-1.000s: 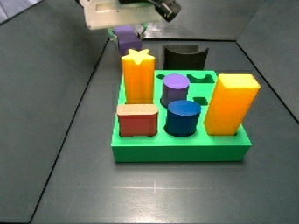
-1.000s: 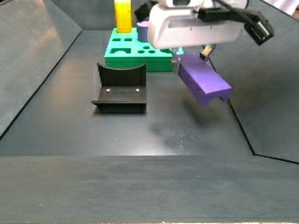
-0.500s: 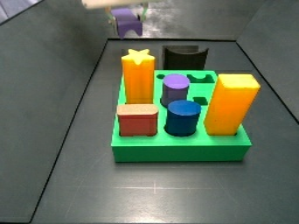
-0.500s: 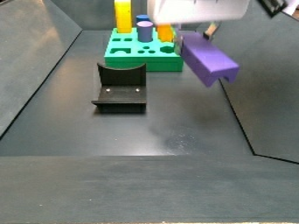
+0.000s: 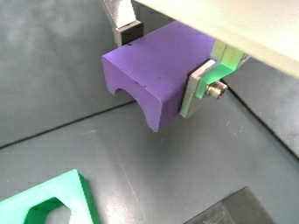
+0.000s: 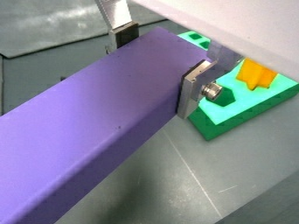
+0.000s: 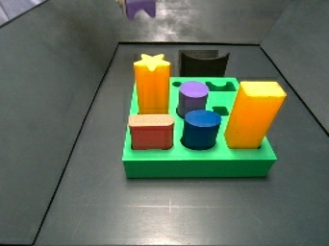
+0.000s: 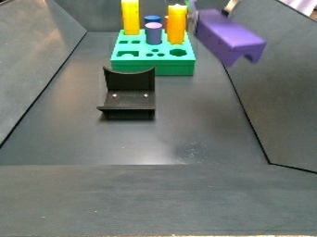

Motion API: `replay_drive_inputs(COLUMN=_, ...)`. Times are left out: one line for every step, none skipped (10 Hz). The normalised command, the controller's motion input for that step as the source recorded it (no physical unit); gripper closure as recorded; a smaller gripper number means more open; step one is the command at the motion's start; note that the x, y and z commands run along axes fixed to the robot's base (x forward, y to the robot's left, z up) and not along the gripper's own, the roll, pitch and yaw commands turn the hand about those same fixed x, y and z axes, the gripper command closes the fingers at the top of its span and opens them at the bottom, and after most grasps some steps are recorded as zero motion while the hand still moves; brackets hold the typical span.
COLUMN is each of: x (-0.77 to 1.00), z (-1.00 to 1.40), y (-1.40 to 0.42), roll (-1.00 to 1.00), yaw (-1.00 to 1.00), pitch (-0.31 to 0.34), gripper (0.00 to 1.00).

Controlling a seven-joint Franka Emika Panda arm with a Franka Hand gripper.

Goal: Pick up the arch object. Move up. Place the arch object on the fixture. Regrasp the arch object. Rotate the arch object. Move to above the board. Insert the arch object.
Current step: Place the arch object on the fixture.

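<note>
Claw grips arch object in wrist views; side views show claw.

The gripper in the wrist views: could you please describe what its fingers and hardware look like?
The gripper has two flat silver metal finger plates with dark pads. One plate carries a round silver bolt head and catches a greenish reflection. A pale, off-white housing sits above them. No cables or markings show.

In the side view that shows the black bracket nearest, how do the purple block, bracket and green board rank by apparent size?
1. Green board
2. Purple block, held by the gripper
3. Fixture
All three look close in size and sit at different depths, so the order is unsure.
</note>
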Motion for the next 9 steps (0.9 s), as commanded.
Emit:
replay_drive_inputs(x=0.00, z=0.18, y=0.01, roll=0.09, yaw=0.01, pitch=0.078, gripper=1.00)
replay_drive_inputs(x=1.00, z=0.11, y=0.19, roll=-0.26, yaw=-1.00, pitch=-0.169, gripper=1.00)
replay_drive_inputs(x=1.00, z=0.08, y=0.19, roll=-0.29, yaw=-1.00, pitch=-0.162, gripper=1.00)
replay_drive_inputs(x=1.00, z=0.06, y=0.18, roll=-0.36, yaw=-0.99, pitch=-0.161, gripper=1.00)
replay_drive_inputs(x=1.00, z=0.05, y=0.16, roll=-0.33, yaw=-0.75, pitch=-0.135, gripper=1.00)
replay_drive_inputs(x=1.00, z=0.03, y=0.14, roll=-0.23, yaw=-0.44, pitch=-0.096, gripper=1.00)
replay_drive_inputs(x=1.00, z=0.02, y=0.12, roll=-0.15, yaw=-0.23, pitch=-0.058, gripper=1.00)
replay_drive_inputs(x=1.00, z=0.02, y=0.11, roll=-0.13, yaw=-0.17, pitch=-0.041, gripper=1.00)
replay_drive_inputs(x=1.00, z=0.00, y=0.10, roll=-0.14, yaw=-0.09, pitch=-0.011, gripper=1.00)
